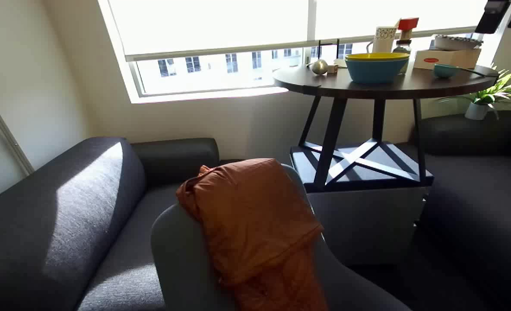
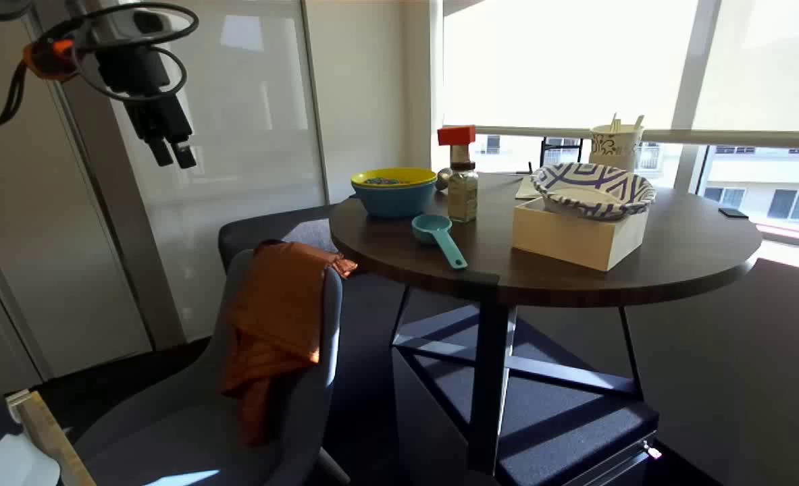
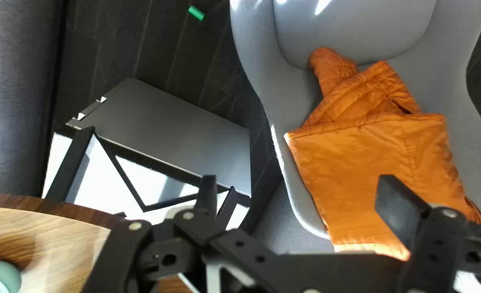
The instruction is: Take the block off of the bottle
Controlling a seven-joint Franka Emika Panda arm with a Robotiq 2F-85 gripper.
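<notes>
Table edge [image 2: 575, 295] well apart from tool [image 2: 174, 155], red block [image 2: 456, 136] above bottle [image 2: 462, 196]

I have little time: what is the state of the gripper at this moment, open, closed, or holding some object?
Gripper: open, its fingers wide apart in the wrist view, holding nothing.

At upper centre, a small red block [image 2: 456, 136] tops a brown piece [image 2: 460, 154] on a clear glass bottle [image 2: 462, 197]; a black gripper [image 2: 174, 155], fingertips apart, hangs upper left.
</notes>
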